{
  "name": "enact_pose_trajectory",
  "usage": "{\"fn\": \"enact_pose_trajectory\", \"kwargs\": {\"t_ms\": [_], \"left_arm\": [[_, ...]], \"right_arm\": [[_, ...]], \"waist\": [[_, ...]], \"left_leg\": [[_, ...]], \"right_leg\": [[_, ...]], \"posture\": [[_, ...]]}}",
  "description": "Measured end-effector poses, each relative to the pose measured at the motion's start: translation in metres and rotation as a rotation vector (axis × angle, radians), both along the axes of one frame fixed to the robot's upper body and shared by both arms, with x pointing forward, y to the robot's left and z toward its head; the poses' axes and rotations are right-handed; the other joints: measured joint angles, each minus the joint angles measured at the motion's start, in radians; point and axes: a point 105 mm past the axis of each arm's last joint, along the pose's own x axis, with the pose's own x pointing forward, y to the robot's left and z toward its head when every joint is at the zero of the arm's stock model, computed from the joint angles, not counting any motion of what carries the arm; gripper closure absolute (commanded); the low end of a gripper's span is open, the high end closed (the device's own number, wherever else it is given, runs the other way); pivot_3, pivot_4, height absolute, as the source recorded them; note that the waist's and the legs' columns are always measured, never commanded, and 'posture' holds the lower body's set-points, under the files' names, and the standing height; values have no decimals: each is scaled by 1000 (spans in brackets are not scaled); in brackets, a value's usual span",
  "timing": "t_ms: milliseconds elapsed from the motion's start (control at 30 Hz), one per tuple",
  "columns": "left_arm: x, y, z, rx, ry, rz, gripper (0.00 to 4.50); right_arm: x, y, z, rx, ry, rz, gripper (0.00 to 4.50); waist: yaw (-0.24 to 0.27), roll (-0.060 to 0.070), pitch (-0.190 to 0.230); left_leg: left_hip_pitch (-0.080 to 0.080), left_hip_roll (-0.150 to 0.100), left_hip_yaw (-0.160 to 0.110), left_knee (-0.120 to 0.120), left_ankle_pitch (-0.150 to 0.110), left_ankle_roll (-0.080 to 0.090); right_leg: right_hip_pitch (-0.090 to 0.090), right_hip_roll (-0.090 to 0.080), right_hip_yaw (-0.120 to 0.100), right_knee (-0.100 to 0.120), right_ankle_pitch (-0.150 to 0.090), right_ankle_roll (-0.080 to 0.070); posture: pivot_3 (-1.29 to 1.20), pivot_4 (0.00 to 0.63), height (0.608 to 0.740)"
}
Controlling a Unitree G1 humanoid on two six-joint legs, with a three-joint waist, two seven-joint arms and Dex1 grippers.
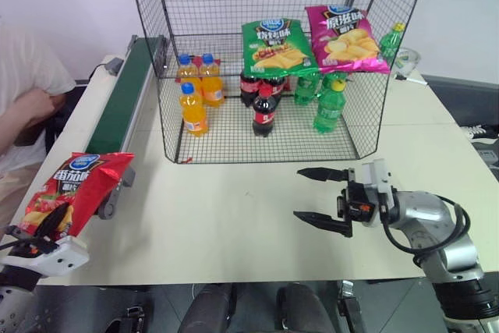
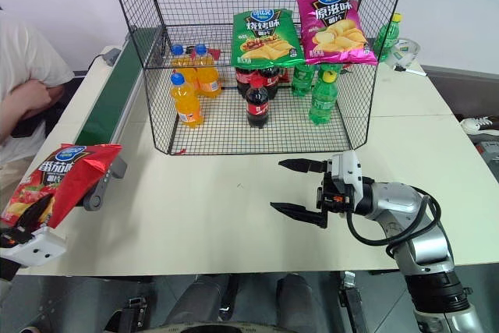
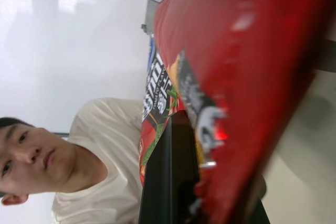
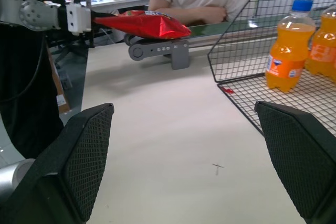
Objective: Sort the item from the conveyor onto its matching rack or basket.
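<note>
Left eye view puts the left gripper (image 1: 40,228) at the near left corner of the surface (image 1: 234,216), and we find its fingers pinching the lower edge of the red bag (image 1: 74,189). We note the bag is lifted, its top by the near end roller of the conveyor (image 1: 125,95), which runs along the left edge of the surface towards the rack (image 1: 265,60). From the right wrist view the bag (image 4: 144,24) hangs roughly flat in the air above that roller housing, and whether it touches the housing we cannot tell. In the left wrist view one black finger (image 3: 170,177) lies against the bag's printed face.

We record the right gripper (image 1: 321,198) over the bare surface in front of the rack, pointing towards the robot's left. Its fingers are spread wide and hold nothing.

On the rack's lowest tier we count orange bottles (image 1: 195,87) at the left, cola bottles (image 1: 263,103) in the middle and green bottles (image 1: 330,103) at the right. A green bag (image 1: 277,46) and a pink bag (image 1: 343,38) lie on the tier above the bottles, side by side.

A person (image 1: 27,95) in a white shirt sits beyond the conveyor, at the left.
</note>
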Motion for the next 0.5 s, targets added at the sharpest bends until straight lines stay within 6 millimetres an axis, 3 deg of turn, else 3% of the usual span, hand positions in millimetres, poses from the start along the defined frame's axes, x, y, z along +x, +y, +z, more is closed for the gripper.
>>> {"fn": "enact_pose_trajectory", "kwargs": {"t_ms": [167,367,500], "left_arm": [[10,-13,21,6,-54,-45,4484],[33,-54,87,72,-228,-179,4484],[42,-69,109,86,-278,-215,4484]], "right_arm": [[3,-1,3,4,-10,-10,0],[11,-10,8,34,-22,-73,0],[22,-22,14,91,-19,-167,0]], "waist": [[0,0,0],[0,0,0],[-4,1,0]], "left_leg": [[0,0,0,0,0,0],[0,0,0,2,0,0],[0,1,1,2,0,-1]], "right_leg": [[0,0,0,0,0,0],[1,0,0,1,0,0],[1,2,1,2,0,0]], "posture": [[0,150,740],[0,150,740],[0,150,740]]}}
